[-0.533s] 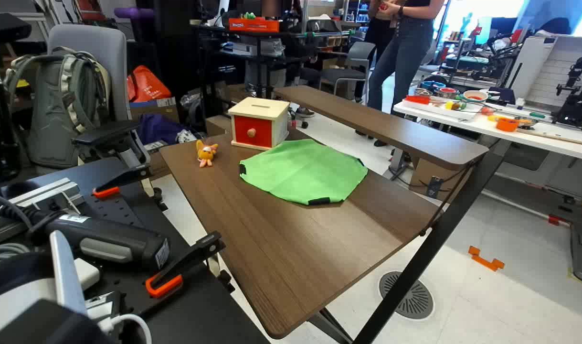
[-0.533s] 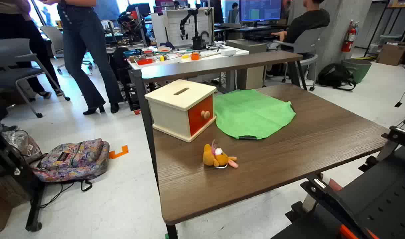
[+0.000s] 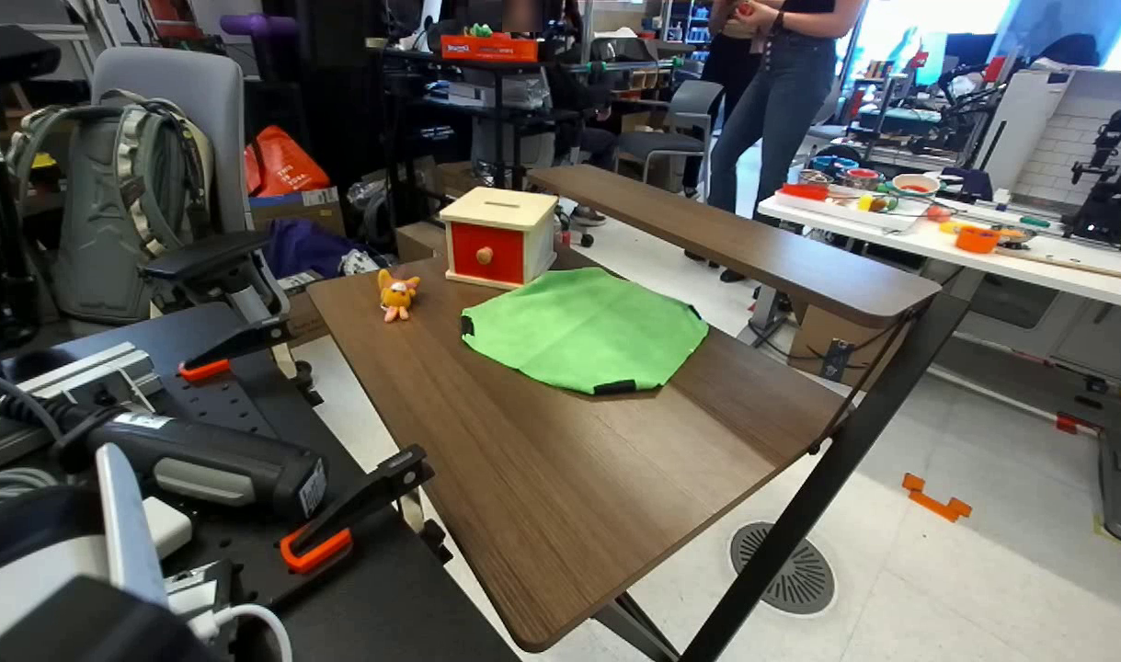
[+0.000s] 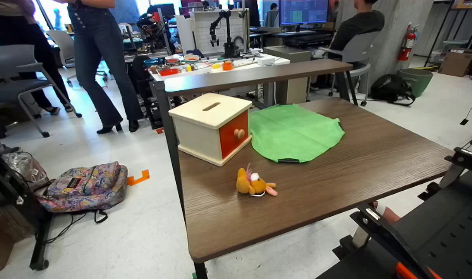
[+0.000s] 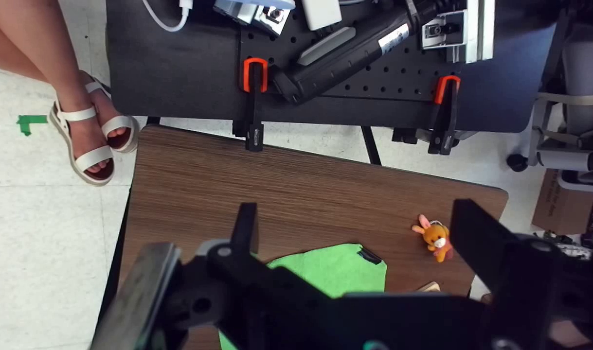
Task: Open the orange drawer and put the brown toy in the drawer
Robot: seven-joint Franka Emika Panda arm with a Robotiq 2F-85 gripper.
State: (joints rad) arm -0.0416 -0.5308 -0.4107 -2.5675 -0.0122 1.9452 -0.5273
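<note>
The orange drawer has a red-orange front [image 3: 512, 265] with a round wooden knob. It sits shut in a pale wooden box with a slotted top, in both exterior views [image 4: 229, 142]. In the wrist view only a pale corner of the box [image 5: 430, 287] shows; the gripper hides the rest. The brown toy [image 3: 397, 296], a small orange-brown plush with pink ears, lies on the table near the box; it also shows in an exterior view [image 4: 253, 184]. My gripper [image 5: 356, 206] is open and empty, high above the table. The toy [image 5: 435, 237] appears beside its right finger. The exterior views do not show the gripper.
A green cloth [image 3: 583, 326] with black corner patches lies flat beside the box. A raised brown shelf [image 4: 259, 76] runs along one table side. Black clamps [image 5: 255, 131] and a dark bench [image 5: 179, 73] border another side. A person's sandalled feet [image 5: 94, 141] are near the table corner.
The toy, the box and the cloth have not moved. Only people in the background have shifted slightly.
</note>
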